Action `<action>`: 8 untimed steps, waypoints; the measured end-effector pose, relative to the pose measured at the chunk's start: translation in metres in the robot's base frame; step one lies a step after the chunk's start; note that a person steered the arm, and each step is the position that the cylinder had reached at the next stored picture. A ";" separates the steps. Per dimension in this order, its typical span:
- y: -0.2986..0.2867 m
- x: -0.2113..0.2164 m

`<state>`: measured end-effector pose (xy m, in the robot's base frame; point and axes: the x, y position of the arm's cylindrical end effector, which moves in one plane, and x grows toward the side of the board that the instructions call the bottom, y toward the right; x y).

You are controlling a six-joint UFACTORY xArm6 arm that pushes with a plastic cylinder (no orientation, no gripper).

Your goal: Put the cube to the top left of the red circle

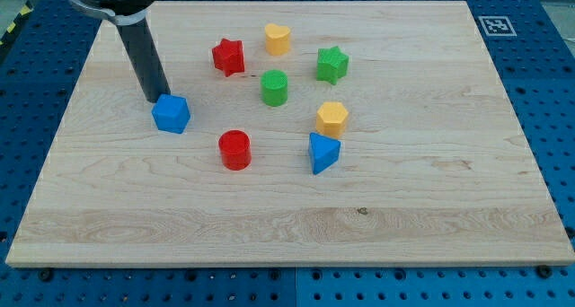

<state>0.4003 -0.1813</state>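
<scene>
The blue cube [171, 114] lies on the wooden board at the view's left of centre. The red circle [234, 150], a short red cylinder, stands to the cube's lower right, about a block's width apart. My tip [154, 100] is at the end of the dark rod and touches the cube's upper left corner.
A red star [228, 57], a yellow heart [278, 39], a green star [331, 65], a green cylinder [275, 88], a yellow hexagon [331, 118] and a blue triangle [322, 153] lie right of the cube. The board [431, 190] sits on a blue pegboard.
</scene>
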 end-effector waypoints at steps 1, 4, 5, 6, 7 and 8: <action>0.000 0.008; 0.017 0.028; 0.017 0.028; 0.019 0.028; 0.025 0.028; 0.027 0.028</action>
<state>0.4279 -0.1538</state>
